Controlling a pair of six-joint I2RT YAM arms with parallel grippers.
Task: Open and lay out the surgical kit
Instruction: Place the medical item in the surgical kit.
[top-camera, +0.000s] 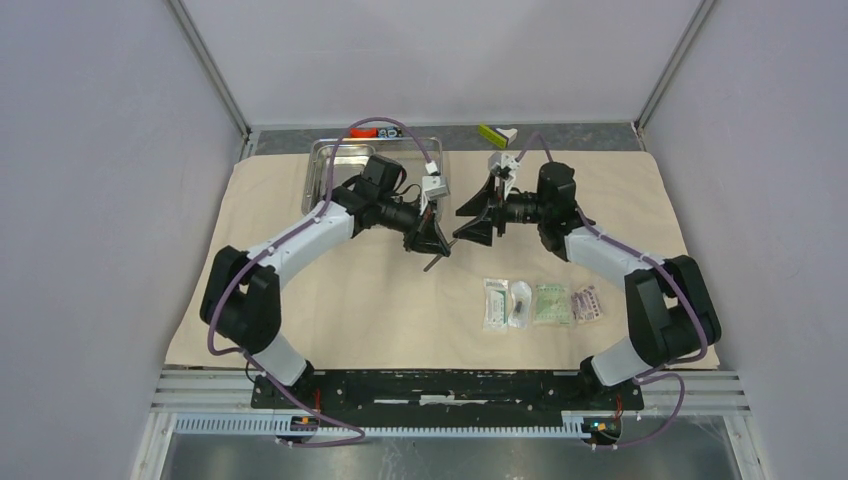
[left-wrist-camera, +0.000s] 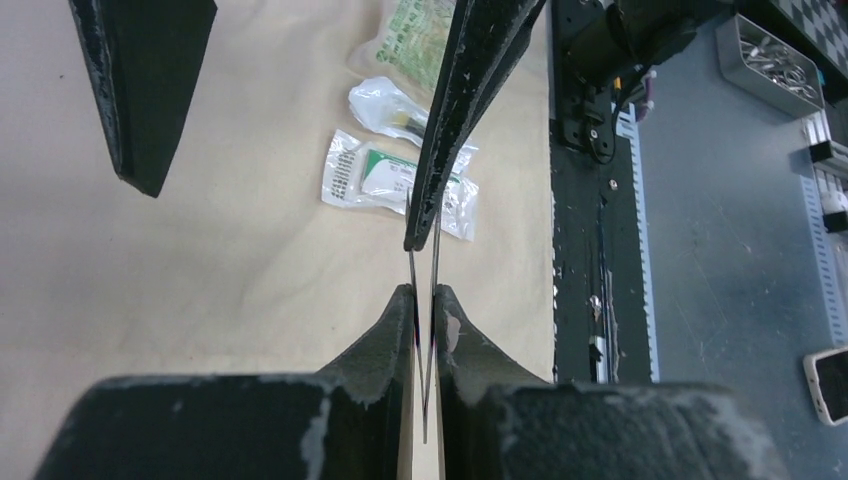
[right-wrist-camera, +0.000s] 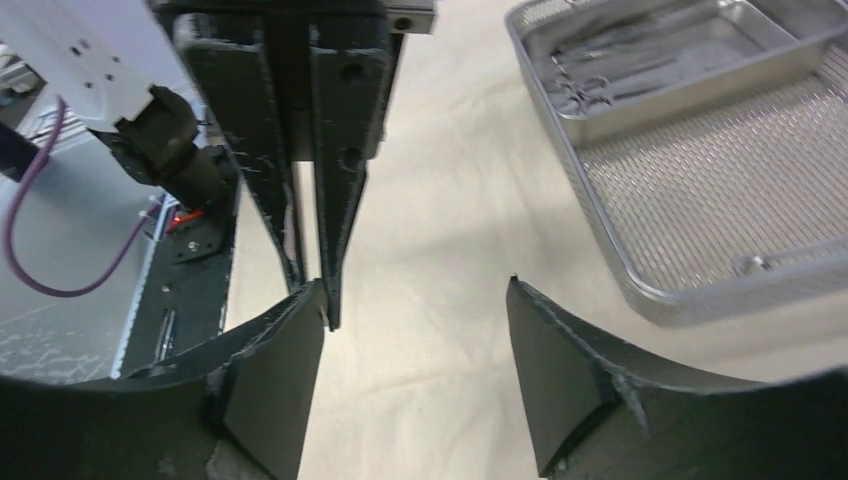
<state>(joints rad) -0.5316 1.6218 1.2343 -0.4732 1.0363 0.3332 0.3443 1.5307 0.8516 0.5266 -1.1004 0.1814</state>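
Top external view has the two arms meeting over the middle of the beige cloth wrap (top-camera: 330, 300), which lies spread flat across the desk (top-camera: 580, 135). The left end effector (left-wrist-camera: 425, 300) is pinching the thin tweezers (left-wrist-camera: 436, 270). The right end effector (right-wrist-camera: 415, 300) stands spread just beside them, which reads to me as a hand-over. The steel tray (top-camera: 320, 165) sits far left, and four packets (top-camera: 540, 302) are lined up near right. Plain pale walls (top-camera: 100, 150) close in the cell.
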